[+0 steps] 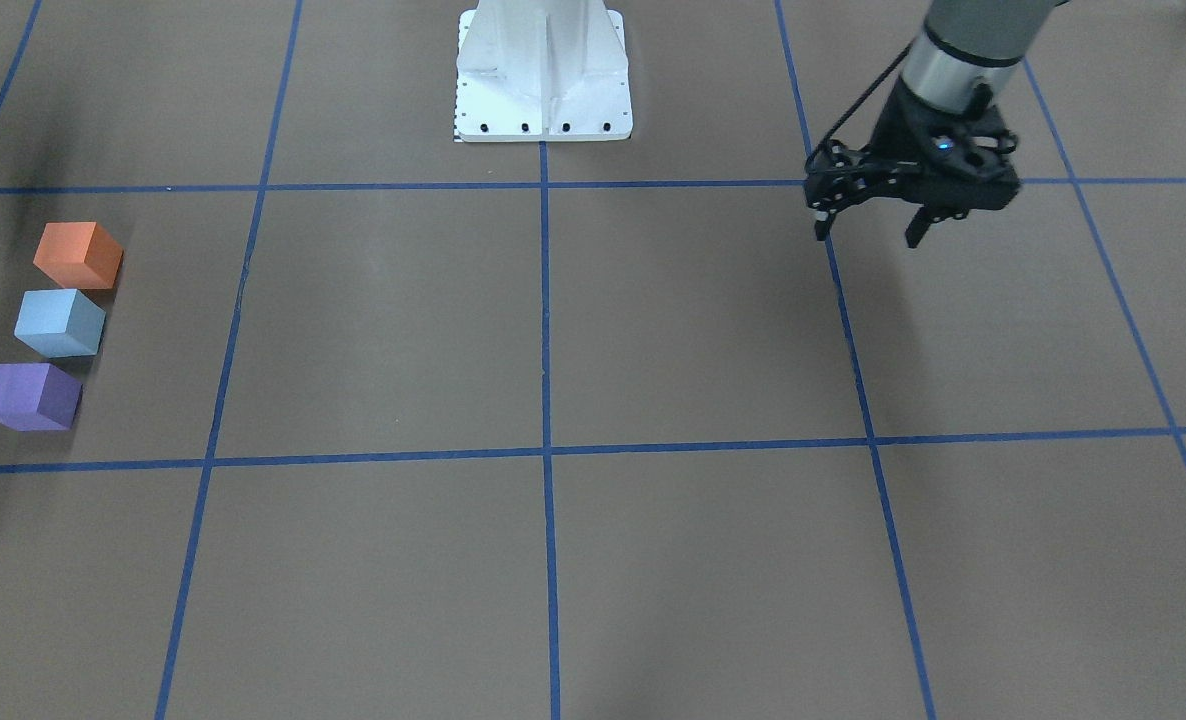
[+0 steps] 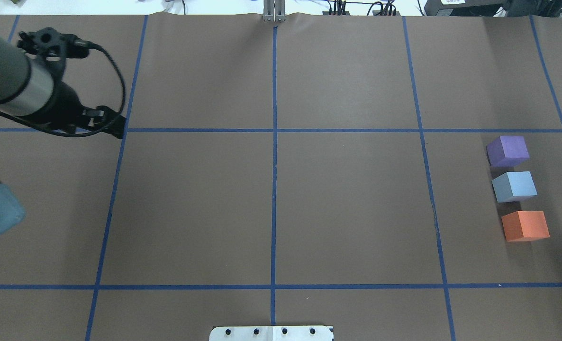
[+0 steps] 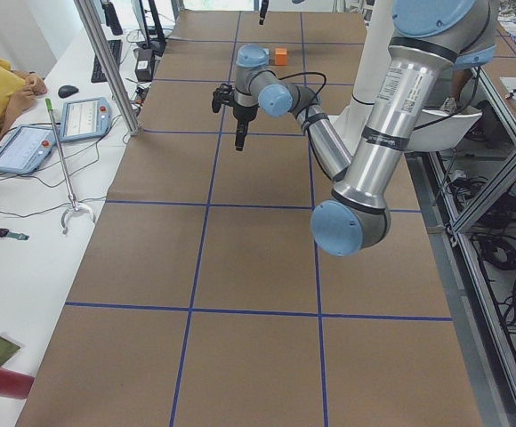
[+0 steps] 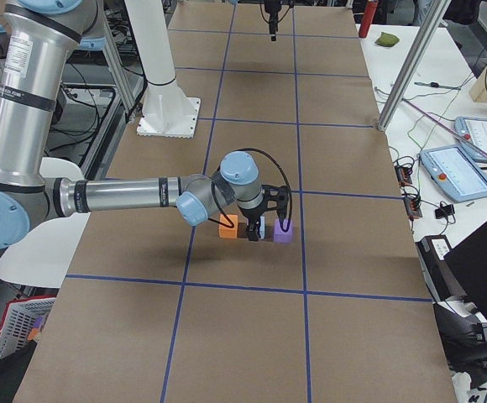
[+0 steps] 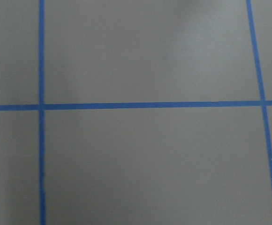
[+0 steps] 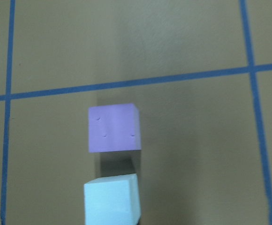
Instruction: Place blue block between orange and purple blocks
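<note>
The blue block (image 1: 60, 322) is sitting in a short row at the right end of the table (image 1: 693, 330), between the orange block (image 1: 78, 255) and the purple block (image 1: 31, 396). The orange one is lying nearest the robot and the purple one farthest. Each is resting flat on the brown paper just beside its neighbour, and a narrow shadowed gap is showing between blue and purple in the right wrist view.

The right gripper (image 4: 264, 225) is hanging well above the row, and its camera is looking down on the purple and blue blocks. Whether its fingers are spread or closed I cannot tell.

The left gripper (image 1: 868, 236) is hovering above a blue tape line (image 1: 848, 330) at the far left, well apart from the blocks. Its fingers are standing wide apart and holding nothing.
</note>
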Robot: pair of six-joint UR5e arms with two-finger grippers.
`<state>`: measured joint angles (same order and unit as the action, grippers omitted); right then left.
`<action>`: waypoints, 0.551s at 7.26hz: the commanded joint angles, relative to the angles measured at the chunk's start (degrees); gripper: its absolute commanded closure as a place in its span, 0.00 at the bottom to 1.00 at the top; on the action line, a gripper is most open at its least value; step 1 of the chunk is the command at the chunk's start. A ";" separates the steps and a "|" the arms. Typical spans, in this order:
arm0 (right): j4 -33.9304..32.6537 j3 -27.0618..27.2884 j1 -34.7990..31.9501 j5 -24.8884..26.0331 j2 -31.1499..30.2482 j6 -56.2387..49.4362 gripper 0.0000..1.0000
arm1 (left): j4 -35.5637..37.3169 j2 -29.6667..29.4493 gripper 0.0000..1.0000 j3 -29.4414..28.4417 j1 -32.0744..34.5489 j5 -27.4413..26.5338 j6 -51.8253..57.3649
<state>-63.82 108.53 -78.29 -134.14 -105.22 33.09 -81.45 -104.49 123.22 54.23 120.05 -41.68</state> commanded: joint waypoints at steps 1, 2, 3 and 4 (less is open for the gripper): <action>-19.22 -0.07 -10.18 -1.30 5.68 -21.65 0.00 | -0.37 12.08 0.00 -2.95 18.98 11.65 30.18; -26.29 -0.25 -12.31 -1.30 9.03 -27.49 0.00 | -0.20 12.29 0.00 -9.60 25.25 13.96 41.82; -27.57 -0.42 -12.50 -0.78 8.89 -29.81 0.00 | -0.28 12.47 0.00 -15.93 30.27 13.72 52.47; -27.67 -0.42 -12.51 -0.68 8.63 -29.84 0.00 | -0.20 12.38 0.00 -20.00 33.80 13.54 60.75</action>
<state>-89.53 108.18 -90.21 -135.05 -96.96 5.36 -81.70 -92.41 109.35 82.41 133.22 7.01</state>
